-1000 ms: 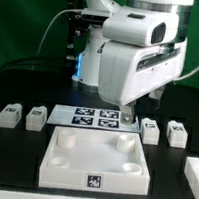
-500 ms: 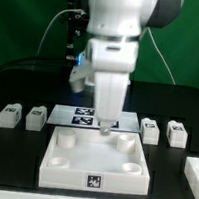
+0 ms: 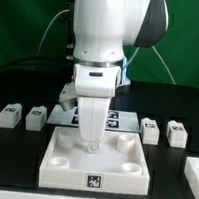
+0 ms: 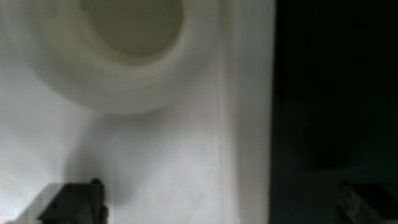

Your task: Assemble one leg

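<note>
a: what's the biggest thing here?
b: the black bench (image 3: pixel 19 86); everything sits on it. next is the white panda arm (image 3: pixel 100 37), standing mid-frame and reaching straight down.
a: down onto what?
b: the large white square piece (image 3: pixel 63 176) with round corner sockets. it lies near the front of the bench, with a tag on its front wall. behind it is the marker board (image 3: pixel 113 117), partly hidden by the arm.
a: and the legs?
b: all four lie loose on the bench, apart from the claw, and none is held. on the exterior view's left are the outer left leg (image 3: pixel 10 114) and the inner left leg (image 3: pixel 34 113). on its right are the inner right leg (image 3: pixel 150 129) and the outer right leg (image 3: pixel 176 131). they sit in a row with the marker board, tags showing.
a: where's the claw?
b: the claw (image 3: pixel 90 144) hangs over the square piece's recessed top, toward its back middle. whether it touches, i cannot tell.
a: is it pinching anything?
b: no. in the wrist view its fingers (image 4: pixel 71 203) stand spread wide with nothing between them. beyond them are the blurred white surface, one round socket (image 4: pixel 134 35) and the dark bench.
</note>
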Robot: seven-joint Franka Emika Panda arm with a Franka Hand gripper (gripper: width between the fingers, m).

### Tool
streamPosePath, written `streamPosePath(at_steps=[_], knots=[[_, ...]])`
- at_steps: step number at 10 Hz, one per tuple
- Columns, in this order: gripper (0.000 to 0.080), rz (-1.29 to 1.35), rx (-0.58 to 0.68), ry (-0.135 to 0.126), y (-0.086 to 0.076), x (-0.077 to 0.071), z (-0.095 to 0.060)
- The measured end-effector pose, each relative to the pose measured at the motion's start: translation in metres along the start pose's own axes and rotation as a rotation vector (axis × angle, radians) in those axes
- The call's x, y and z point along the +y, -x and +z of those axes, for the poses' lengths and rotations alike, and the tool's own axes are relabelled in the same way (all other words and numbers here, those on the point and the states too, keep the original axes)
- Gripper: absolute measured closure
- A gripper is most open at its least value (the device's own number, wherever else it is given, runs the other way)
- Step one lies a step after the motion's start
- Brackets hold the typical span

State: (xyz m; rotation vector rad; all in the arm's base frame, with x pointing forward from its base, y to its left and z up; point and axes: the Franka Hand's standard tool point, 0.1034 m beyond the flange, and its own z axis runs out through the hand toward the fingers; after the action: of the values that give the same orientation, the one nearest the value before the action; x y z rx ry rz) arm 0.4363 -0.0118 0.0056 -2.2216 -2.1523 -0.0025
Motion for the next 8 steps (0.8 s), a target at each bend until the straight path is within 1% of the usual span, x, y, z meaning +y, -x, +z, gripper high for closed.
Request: streamPosePath(at_steps=[1, 2, 3, 4, 5, 6, 7, 8], knots=[[0.015, 0.001, 0.0, -0.002, 0.0005, -0.0001, 0.0], [0.0266, 0.001, 0.0, -0.002, 0.0007, -0.0002, 0.0001], [0.04, 0.002, -0.001, -0.002, 0.0008, -0.0003, 0.0001], [0.04, 0.002, -0.001, -0.002, 0.001, -0.0003, 0.0001], [0.0614, 0.002, -0.001, -0.002, 0.001, -0.0003, 0.0001], [0.0614, 0.002, -0.001, -0.002, 0.0011, -0.0003, 0.0002], [0.0744, 0.002, -0.001, 0.002, 0.0011, 0.0007, -0.0005], [0.0746, 0.002, -0.001, 0.004, 0.0012, 0.0012, -0.0007]])
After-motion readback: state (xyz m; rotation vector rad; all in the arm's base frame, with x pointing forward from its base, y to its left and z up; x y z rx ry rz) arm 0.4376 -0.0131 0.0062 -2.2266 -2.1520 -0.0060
